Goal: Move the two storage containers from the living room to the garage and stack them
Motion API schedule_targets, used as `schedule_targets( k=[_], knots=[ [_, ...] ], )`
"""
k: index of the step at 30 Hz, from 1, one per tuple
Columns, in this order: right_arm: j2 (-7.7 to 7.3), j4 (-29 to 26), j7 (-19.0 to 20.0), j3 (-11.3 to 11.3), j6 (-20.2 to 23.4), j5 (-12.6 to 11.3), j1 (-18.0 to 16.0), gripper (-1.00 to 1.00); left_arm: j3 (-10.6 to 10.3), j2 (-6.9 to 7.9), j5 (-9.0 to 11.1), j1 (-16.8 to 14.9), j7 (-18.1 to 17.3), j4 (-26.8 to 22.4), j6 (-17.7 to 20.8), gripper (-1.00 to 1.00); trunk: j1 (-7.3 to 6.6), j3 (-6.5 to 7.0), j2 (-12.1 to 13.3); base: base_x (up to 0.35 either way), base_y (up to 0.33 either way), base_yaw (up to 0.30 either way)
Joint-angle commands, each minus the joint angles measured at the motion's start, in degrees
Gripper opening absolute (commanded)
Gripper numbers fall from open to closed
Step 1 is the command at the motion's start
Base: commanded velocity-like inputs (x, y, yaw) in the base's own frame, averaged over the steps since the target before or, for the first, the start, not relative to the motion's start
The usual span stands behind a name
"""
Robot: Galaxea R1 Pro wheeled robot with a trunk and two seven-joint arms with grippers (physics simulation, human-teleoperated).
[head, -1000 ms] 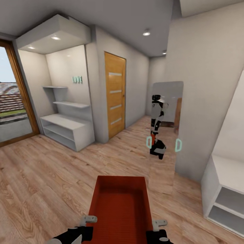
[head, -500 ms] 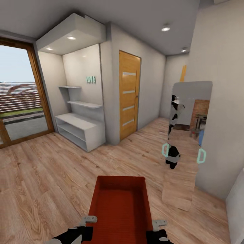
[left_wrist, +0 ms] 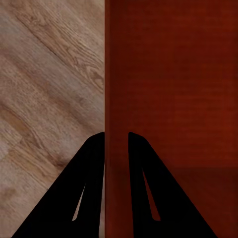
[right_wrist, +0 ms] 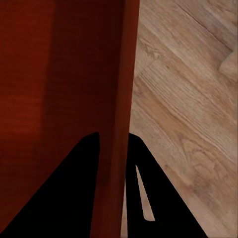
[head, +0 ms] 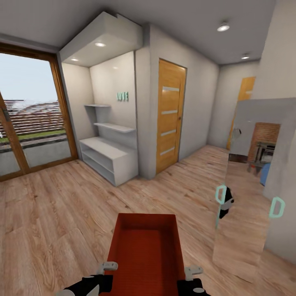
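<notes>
An orange-red storage container [head: 146, 250] is carried low in front of the robot, above the light wood plank floor [head: 53, 222], its open top facing up and its long sides running away from the robot. The left gripper [left_wrist: 117, 144] is closed narrow over the container's left wall, one finger outside and one inside; the head view shows it at the container's near left corner [head: 107, 267]. The right gripper [right_wrist: 113, 144] pinches the right wall the same way, at the near right corner [head: 192, 271]. Beyond the container's far end stands a wooden door [head: 170, 119] with pale horizontal panes, shut. Left of that door is a white alcove with shelves [head: 107, 123] and a low white cabinet [head: 109, 158], with small teal letters [head: 122, 96] on the alcove's back wall. Further left of the alcove are glass doors [head: 28, 123] in a wood frame. Right of the container, a tall mirror [head: 250, 185] leans on the wall.
</notes>
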Motion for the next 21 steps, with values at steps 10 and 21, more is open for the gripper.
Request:
schedule_targets(
  k=[10,21],
  knots=[
    [-0.89,0.2,-0.2,0.5,-0.2,-1.0,0.0,-1.00,-0.2,0.17,-0.5,-0.1,0.5,-0.2,0.2,-1.00,0.04,-0.07,0.0,0.324,0.000,0.001],
    [-0.89,0.2,-0.2,0.5,-0.3,-1.0,0.0,-1.00,-0.2,0.17,-0.5,-0.1,0.5,-0.2,0.2,-1.00,0.04,-0.07,0.0,0.324,0.000,0.000]
  ],
)
